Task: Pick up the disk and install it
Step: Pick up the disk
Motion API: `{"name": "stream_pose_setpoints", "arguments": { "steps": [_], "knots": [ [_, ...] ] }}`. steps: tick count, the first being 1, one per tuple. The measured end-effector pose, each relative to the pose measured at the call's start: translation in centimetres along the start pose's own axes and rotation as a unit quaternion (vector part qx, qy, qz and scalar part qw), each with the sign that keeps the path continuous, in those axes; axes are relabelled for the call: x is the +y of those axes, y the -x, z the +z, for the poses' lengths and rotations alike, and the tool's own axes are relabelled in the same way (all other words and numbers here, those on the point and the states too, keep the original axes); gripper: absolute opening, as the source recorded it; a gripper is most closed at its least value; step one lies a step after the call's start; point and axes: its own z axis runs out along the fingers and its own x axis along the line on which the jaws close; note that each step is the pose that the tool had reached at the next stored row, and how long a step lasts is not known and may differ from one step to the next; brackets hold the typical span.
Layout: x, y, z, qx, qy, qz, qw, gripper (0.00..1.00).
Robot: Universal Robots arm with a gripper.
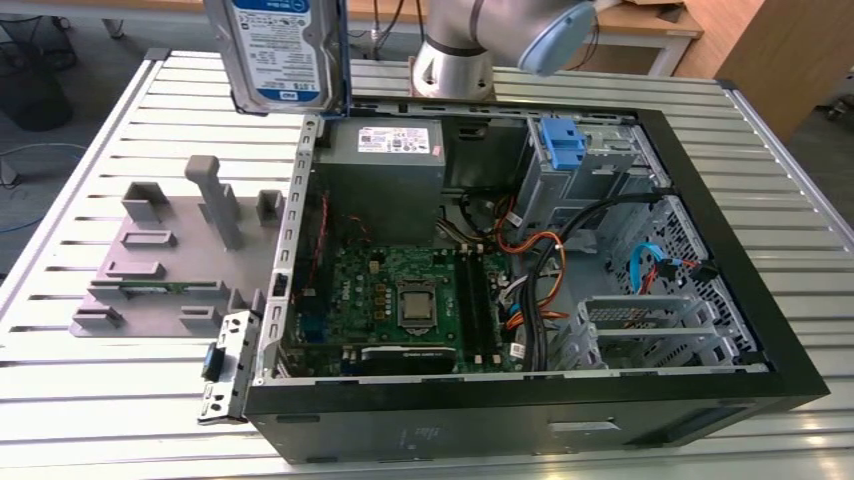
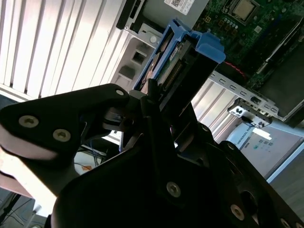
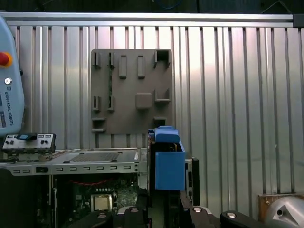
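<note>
Disk: one. The disk (image 1: 284, 50) is hanging upright in the air with its white-and-blue label facing the exterior camera. It is sitting above the far corner of the computer case on the exterior view's left, clear of the case and the table.
Carrier: one blue carrier (image 3: 169, 164) is framing the disk. In the first wrist view it is standing up from the gripper, in front of the case wall.
Gripper: one. The gripper (image 2: 151, 102) is gripping the disk. Its two black fingers (image 2: 102, 97) are closed in against opposite sides of the disk, and nothing else is in its hold.
Arm: one arm (image 1: 461, 55) is rising from the far side of the table.
Case: one open computer case (image 1: 747, 250) is lying on its side, showing its inside.
Inside the case: one green motherboard (image 1: 400, 300), one grey power supply (image 1: 387, 145) with a white sticker, and one bare blue bracket (image 1: 566, 145) in the drive cage at the far end are showing.
Fixture plate: one grey fixture plate (image 1: 154, 260) with raised blocks is lying just beside the case, on the exterior view's left.
Table: one slatted metal table (image 1: 120, 130) is carrying the case and the plate.
</note>
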Motion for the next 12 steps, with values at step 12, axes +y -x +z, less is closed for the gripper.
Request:
{"name": "stream_pose_setpoints", "arguments": {
  "steps": [12],
  "knots": [
    [-5.45,-0.30,-0.07,0.0000,0.0001,0.000,1.0000,0.35]
  ]
}}
